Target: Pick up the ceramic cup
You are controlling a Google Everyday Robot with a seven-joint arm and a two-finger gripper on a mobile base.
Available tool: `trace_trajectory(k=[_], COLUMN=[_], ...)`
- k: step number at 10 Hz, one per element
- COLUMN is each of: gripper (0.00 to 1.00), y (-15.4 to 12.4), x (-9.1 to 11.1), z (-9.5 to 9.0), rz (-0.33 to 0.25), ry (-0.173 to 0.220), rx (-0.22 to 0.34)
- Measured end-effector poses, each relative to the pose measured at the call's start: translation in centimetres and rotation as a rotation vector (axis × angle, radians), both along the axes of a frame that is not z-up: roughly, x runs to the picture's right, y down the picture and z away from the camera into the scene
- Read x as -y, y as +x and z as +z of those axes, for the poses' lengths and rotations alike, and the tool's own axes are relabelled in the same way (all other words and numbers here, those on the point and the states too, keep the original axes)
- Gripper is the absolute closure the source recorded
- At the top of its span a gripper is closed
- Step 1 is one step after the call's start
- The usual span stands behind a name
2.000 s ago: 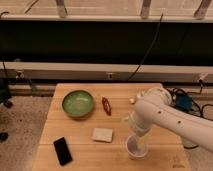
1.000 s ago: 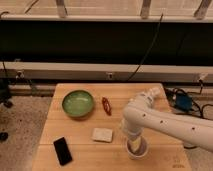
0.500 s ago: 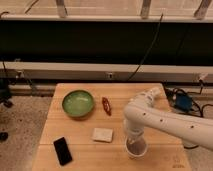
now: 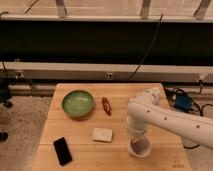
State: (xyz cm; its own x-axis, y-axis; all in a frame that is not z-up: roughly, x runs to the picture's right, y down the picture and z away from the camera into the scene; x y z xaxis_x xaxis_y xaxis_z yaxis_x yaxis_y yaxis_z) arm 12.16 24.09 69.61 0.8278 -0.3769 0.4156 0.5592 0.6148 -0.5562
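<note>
Tool (image 4: pixel 136 141) down at ceramic cup (image 4: pixel 139 148) near table (image 4: pixel 80 129) front edge.

Single view, raised and angled down, facing the wooden table (image 4: pixel 80 130) and dark wall, mid-distance, gripper (image 4: pixel 136 142) low at right

The small white round ceramic cup (image 4: pixel 139 147) stands upright (mouth up, dark inside showing) near the front right edge of the wooden table (image 4: pixel 80 131). The gripper (image 4: pixel 135 141) reaches down at its rim, partly hiding the cup's back edge.
</note>
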Motion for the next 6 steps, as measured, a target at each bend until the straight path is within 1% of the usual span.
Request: trace_trajectory(k=[4,6], gripper=[1.0,1.0], y=[1.5,0.9], x=[0.7,1.0], z=[-0.8,-1.2], rz=[-0.005,-0.006], ry=[0.0,0.004], rx=[0.001,0.005])
